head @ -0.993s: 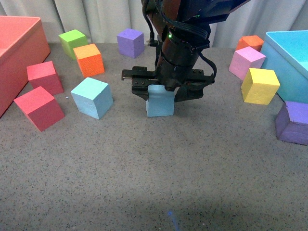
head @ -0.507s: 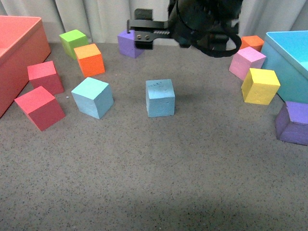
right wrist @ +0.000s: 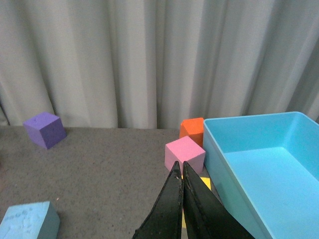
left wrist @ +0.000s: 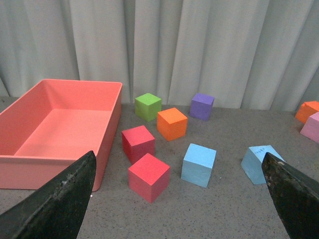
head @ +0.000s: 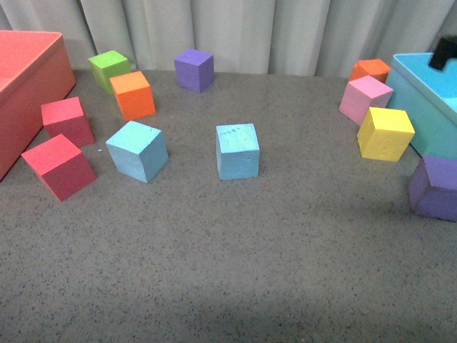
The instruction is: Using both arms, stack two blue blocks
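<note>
two blue blocks: the plain block (head: 138,150) and the pen-marked block (head: 238,151) rest apart on the tabletop (head: 235,250); left gripper (left wrist: 178,157) spread wide, empty; right gripper (right wrist: 180,169) clenched, holding nothing.

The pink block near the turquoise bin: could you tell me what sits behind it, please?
An orange block sits right behind the pink block, in front of the grey curtain. The pink block covers its lower part, so I cannot tell whether they touch.
</note>
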Available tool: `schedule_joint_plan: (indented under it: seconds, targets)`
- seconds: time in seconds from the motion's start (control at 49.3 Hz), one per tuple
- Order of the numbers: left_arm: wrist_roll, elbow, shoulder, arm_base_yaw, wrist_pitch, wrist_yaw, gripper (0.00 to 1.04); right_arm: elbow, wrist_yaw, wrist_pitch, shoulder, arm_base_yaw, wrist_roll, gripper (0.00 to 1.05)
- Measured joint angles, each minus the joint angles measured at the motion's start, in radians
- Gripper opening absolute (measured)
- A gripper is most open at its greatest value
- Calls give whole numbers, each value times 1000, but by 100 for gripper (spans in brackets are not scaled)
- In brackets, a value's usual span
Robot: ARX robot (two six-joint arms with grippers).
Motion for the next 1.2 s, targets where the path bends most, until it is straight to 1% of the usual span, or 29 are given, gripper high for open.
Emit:
schedule_joint_plan:
  seconds: [0.162, 0.345, 0.608, 0.628, 0.669, 0.73, 1.054, 1.196]
  targets:
    - [0, 0, 0, 0, 0, -1, 98, -138, -59, -23, -180, -66, 0, 1]
    - [0, 0, 0, 0, 0, -1, 98, -224, -101, -80, -314, -108, 0, 1]
    - [0, 0, 0, 0, 0, -1, 98, -311, -148, -218, -541, -158, 0, 1]
    - [0, 0, 0, 0, 0, -1, 98, -318, -162, -237, -566, -172, 0, 1]
    - [0, 0, 0, 0, 0, -1, 98, -328, -220, -269, -608, -208, 0, 1]
    - [0, 0, 0, 0, 0, -2, 98, -342, -225, -315, -671, -234, 0, 1]
    - [0, 0, 0, 0, 0, -1, 98, -377, -232, -583, -982, -240, 0, 1]
    - [0, 0, 0, 0, 0, -1, 98, -380, -232, -655, -1060, -240, 0, 1]
